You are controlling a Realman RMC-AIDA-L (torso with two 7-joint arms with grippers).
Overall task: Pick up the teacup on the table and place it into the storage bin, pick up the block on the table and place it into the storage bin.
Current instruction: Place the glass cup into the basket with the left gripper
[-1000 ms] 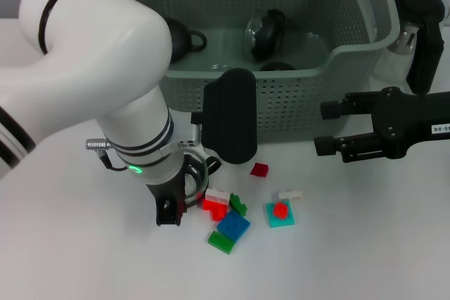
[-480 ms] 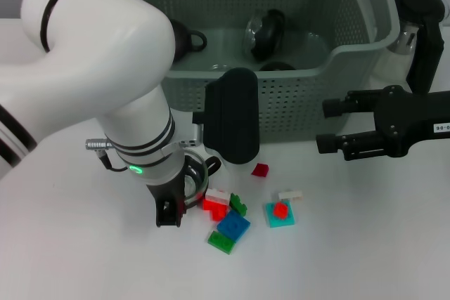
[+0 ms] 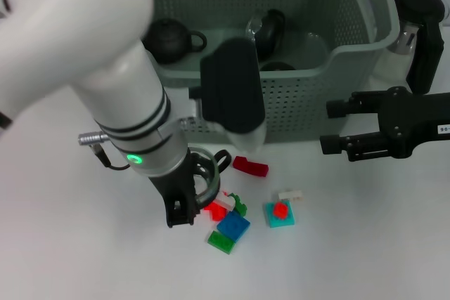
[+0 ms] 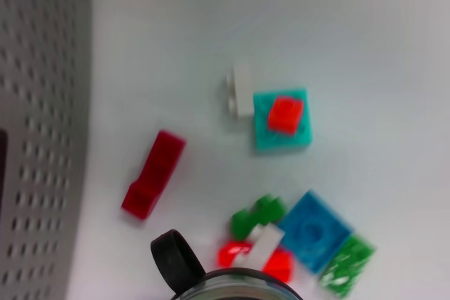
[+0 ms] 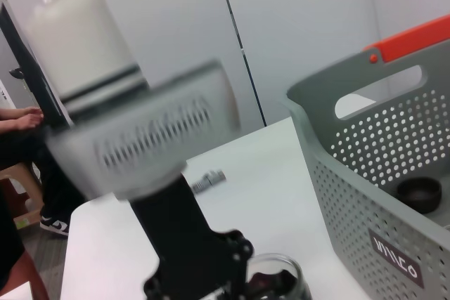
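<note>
The left tool seems clenched on a glass teacup beside the scattered blocks; the right tool hangs released near the storage bin.

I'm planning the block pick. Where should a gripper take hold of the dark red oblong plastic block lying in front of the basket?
Grip the dark red oblong block mid-length, across its narrow sides, coming straight down from above. It lies flat and alone, apart from the grey-green perforated basket and the coloured brick cluster, so fingers probably fit on both sides.
</note>
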